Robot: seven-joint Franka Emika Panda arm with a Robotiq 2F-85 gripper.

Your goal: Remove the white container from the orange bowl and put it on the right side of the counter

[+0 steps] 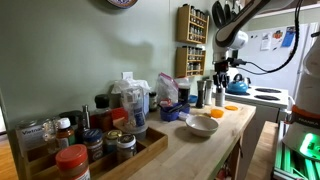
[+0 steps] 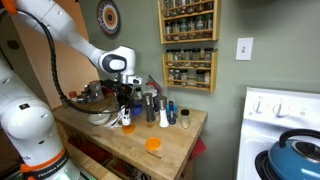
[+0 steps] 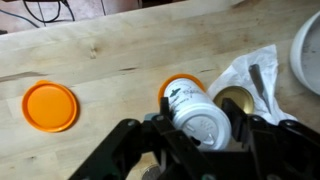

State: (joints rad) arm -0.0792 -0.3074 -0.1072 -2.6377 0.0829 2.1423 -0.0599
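Observation:
In the wrist view my gripper (image 3: 200, 120) is shut on the white container (image 3: 188, 100), one finger on each side. The container is a small white cylinder with an orange bowl behind it. The orange lid (image 3: 50, 106) sits on the wooden counter (image 3: 110, 55), apart from the container and to its left in this view. In an exterior view the gripper (image 2: 124, 108) holds the container (image 2: 126, 122) low over the counter, and the orange lid (image 2: 153, 144) is nearer the counter's front. It also shows in an exterior view (image 1: 232, 108). I cannot tell whether the container touches the counter.
A wide cream bowl (image 1: 202, 125) stands mid-counter and shows at the wrist view's edge (image 3: 308, 50). A white napkin with a brass lid (image 3: 240, 98) lies beside the container. Bottles (image 2: 158, 108) stand behind. A tray of jars (image 1: 90, 145) is nearby, and a stove with a blue kettle (image 2: 295, 155).

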